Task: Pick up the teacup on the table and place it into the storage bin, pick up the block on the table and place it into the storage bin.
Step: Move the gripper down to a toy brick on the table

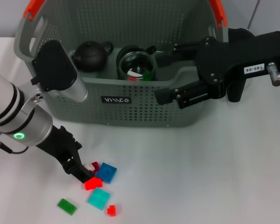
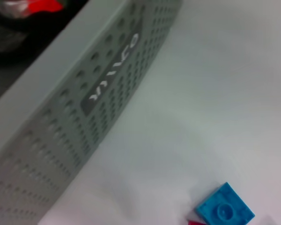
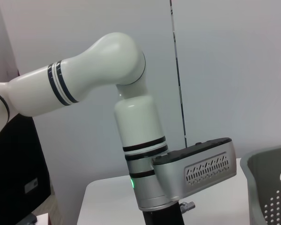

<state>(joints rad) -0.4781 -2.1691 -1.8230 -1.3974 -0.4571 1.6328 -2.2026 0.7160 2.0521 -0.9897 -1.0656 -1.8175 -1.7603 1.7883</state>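
- The red block lies on the table in front of the bin, in a small cluster with a blue block touching it and a teal one just beside
- It looks small, flat and bright red; a dark-red piece and something white sit right behind it
- My left jaws are down at the red block; I cannot tell whether they are clenched on it
- Risk, as I judge it: the pieces are packed so tight that I may nudge or drag the blue block, or pinch an edge and let the block slip
- The cup sits inside the bin beside a dark teapot
- My right jaws hang spread over the bin's right end, grasping nothing
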